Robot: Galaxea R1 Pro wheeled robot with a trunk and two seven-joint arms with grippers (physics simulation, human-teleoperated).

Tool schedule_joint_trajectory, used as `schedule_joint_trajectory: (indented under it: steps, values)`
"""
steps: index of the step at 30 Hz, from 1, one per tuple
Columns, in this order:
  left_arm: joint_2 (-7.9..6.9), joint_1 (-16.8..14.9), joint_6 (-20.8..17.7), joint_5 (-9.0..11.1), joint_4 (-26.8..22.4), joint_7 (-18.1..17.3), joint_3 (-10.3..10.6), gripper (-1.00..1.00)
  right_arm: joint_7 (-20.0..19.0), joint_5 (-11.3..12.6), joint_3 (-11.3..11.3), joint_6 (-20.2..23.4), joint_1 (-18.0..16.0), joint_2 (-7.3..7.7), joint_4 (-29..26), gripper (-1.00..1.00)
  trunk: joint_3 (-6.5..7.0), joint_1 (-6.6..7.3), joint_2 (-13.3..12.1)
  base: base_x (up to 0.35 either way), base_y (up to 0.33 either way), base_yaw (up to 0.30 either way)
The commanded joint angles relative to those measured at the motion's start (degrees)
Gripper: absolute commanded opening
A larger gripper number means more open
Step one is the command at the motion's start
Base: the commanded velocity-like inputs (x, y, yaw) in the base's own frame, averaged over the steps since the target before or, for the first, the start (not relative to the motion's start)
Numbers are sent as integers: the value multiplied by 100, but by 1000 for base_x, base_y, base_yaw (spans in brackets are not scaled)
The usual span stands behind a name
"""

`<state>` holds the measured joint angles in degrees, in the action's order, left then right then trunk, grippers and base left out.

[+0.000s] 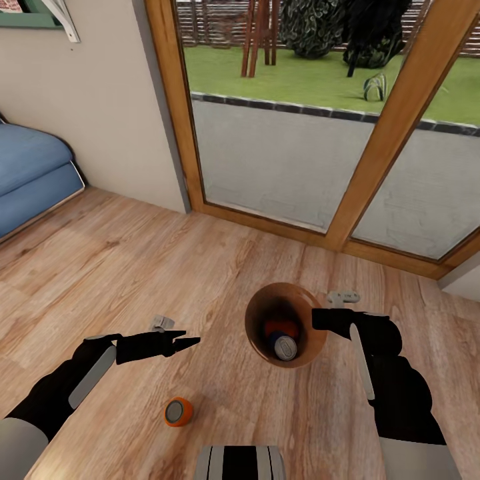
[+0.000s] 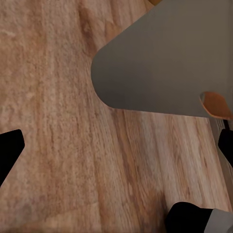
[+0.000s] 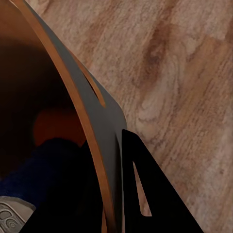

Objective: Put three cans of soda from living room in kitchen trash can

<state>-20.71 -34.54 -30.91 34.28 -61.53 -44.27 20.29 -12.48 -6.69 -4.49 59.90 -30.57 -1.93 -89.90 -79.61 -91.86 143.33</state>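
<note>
floor: light wood planks (image 1: 133, 267), everything here sits on or hangs over it
bin: brown round tash can (image 1: 257, 333), tilted toward the viewer, dark inside, held off to the right of centre
bin contents: dark blue can (image 1: 285, 347) with grey top showing, an orange can (image 1: 280, 328) behind it, both inside the bin
loose can: third orange soda can (image 1: 178, 411) standing upright on the floor, near-left of the bin, well apart from it, grey top facing up toward the camera
right claw: right claw (image 1: 319, 320) pinched on the bin's rim at its right side; right wrist view shows one black finger (image 3: 145, 194) outside the wall beside the oval handle hole (image 3: 92, 87), the other inside
left claw: left claw (image 1: 187, 343) empty, hanging over bare floor left of the bin, above and far of the loose can; fingers parted in the left wrist view, tips at opposite edges of the frame
doors: wood-framed glass doors (image 1: 407, 133) far side, lawn beyond
sofa: blue sofa (image 1: 30, 173) far left against the wall
</note>
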Motion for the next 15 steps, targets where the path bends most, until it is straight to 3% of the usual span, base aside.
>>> schedule_joint_trajectory:
  steps: [1,15]
  values:
    - [-1,0,0,0,0,-1,1,100,-35,124,1,10,-1,-1,-1,-100,0,1,0,0,0,0]
    - [-3,0,-3,7,7,-3,1,100,-28,124,-11,10,-1,7,-1,-100,0,1,0,0,0,0]
